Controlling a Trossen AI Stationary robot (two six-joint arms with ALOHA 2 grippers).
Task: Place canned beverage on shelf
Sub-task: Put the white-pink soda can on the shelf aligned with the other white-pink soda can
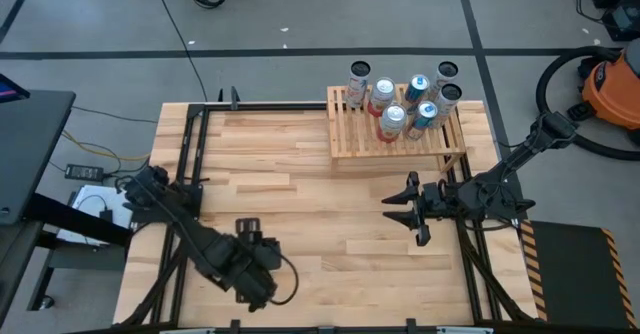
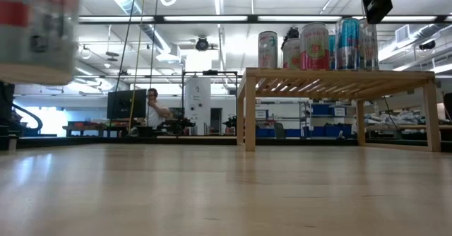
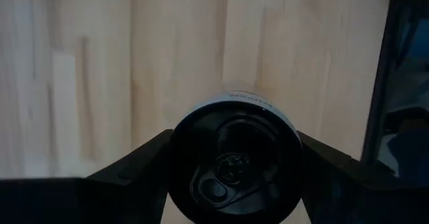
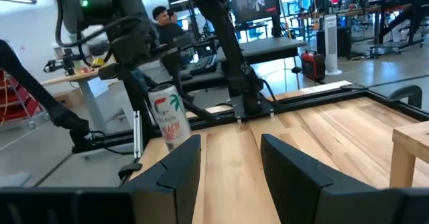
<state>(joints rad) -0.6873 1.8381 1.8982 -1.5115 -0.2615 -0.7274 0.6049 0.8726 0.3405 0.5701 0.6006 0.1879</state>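
My left gripper (image 1: 255,259) is near the table's front left and is shut on a white canned beverage (image 4: 167,120) with red lettering. The left wrist view looks down on the can's dark top (image 3: 234,167). In the low view the can (image 2: 39,31) hangs well above the table. The shelf (image 1: 345,139), a low light-wood slatted rack, stands at the far right on its legs. Several cans (image 1: 400,109) stand upright on it. My right gripper (image 1: 405,206) is open and level, just in front of the shelf, with nothing between its fingers (image 4: 177,170). My left gripper pinches the can between its two fingers, which lie on opposite sides of the can's wall just below the top rim (image 3: 175,138). The fingers come from above, pointing steeply down. The can hangs below them, slightly tilted, lifted clear of the table.
Black frame rails (image 1: 190,144) run along the table's left, far and right sides. Bare wood (image 1: 310,204) lies between the two grippers and in front of the shelf. A person (image 2: 152,109) sits in the room beyond the table.
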